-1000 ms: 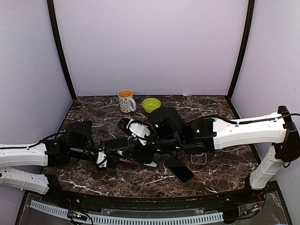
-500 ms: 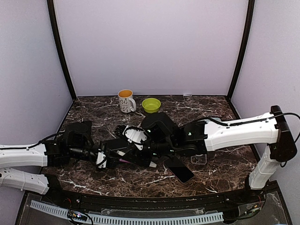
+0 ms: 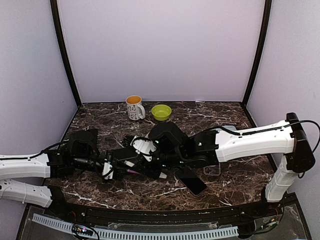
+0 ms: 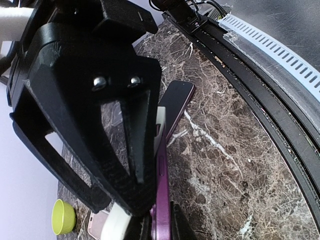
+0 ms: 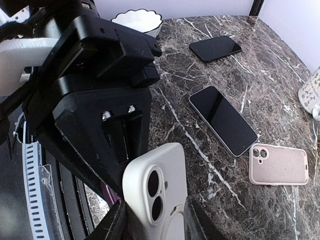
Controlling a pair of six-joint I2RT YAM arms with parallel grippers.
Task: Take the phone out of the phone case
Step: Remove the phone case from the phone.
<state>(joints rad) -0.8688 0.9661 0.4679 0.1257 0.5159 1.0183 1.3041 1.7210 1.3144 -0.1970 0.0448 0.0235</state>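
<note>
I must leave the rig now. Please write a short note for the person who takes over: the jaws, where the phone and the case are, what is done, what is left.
Jaws of the left gripper: shut on the purple phone, held edge-on.
Jaws of the right gripper: one on either side of the white case; a firm grip is not clear.
Phone and case: side by side between the two arms; whether the phone is free is hidden.
Done: each arm is at its part.
Left: pull the case off the phone.
</note>
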